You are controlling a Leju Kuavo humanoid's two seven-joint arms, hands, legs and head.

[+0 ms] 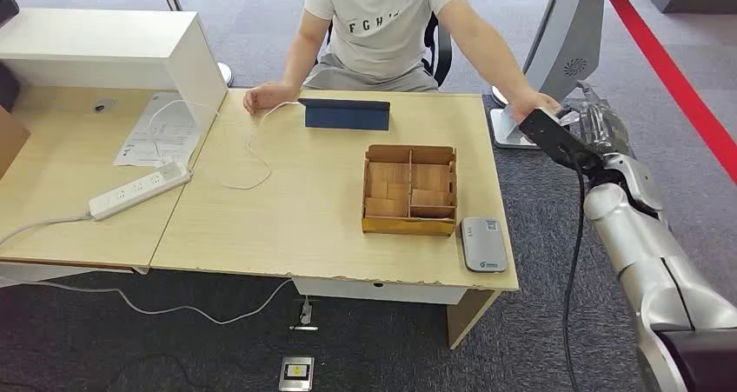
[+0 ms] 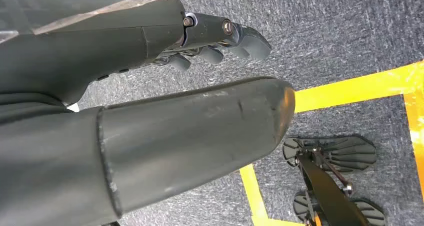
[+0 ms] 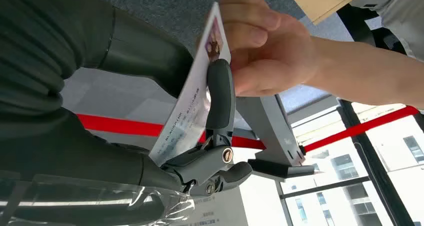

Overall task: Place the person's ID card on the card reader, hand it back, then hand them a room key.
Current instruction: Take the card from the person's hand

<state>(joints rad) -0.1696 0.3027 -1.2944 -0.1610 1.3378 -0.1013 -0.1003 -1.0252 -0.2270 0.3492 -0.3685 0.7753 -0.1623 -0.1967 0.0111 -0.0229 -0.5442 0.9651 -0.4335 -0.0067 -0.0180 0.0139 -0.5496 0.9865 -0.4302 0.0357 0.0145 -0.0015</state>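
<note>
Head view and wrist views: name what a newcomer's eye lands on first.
The right hand pinches the ID card beyond the desk's far right corner, where the person's hand also holds it. On the desk stand a wooden divided box and, beside it, the grey card reader.

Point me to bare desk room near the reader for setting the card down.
Free: the desk between the white cable and wooden box. Crowded: the right corner, where the card reader sits against the box.
</note>
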